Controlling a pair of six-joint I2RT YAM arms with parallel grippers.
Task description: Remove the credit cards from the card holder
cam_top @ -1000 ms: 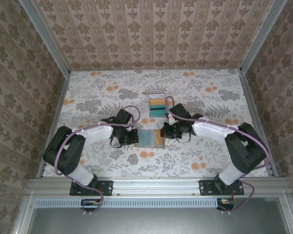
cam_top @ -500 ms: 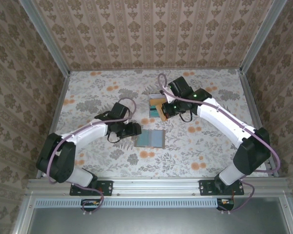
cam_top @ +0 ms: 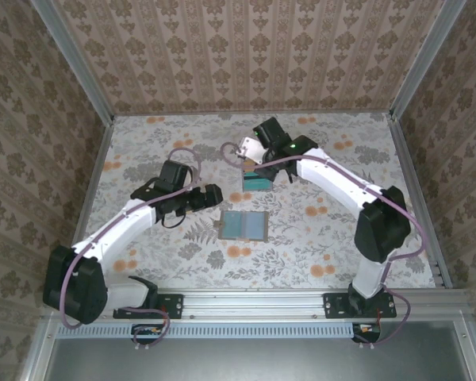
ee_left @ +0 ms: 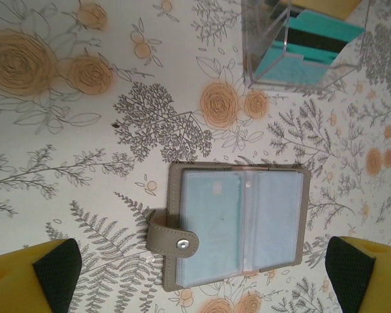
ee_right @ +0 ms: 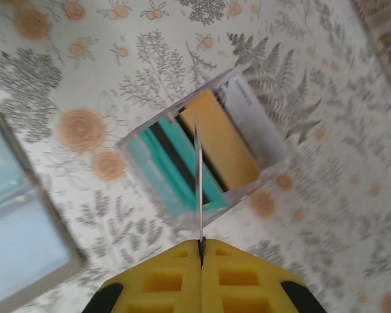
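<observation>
The card holder (cam_top: 244, 226) lies open on the floral table, pale blue-grey lining up, its taupe strap (ee_left: 176, 241) folded over the left panel. My left gripper (cam_top: 210, 194) hovers just left of the holder, open wide, its yellow fingers (ee_left: 49, 277) at the two bottom corners of the left wrist view with the card holder (ee_left: 238, 225) between and beyond them. My right gripper (cam_top: 254, 151) is shut on one thin credit card (ee_right: 200, 189), seen edge-on, held above a clear box (ee_right: 202, 153) that holds teal and orange-tan credit cards (ee_right: 225, 147).
The clear box (cam_top: 257, 176) stands just behind the card holder, near the table's middle. Patterned walls enclose the table on three sides. The card holder's corner (ee_right: 19, 228) shows at the left of the right wrist view.
My left gripper let go of the card holder, opened wide and drew back to the left. My right arm carried a card from the holder up and back to above the clear box.
</observation>
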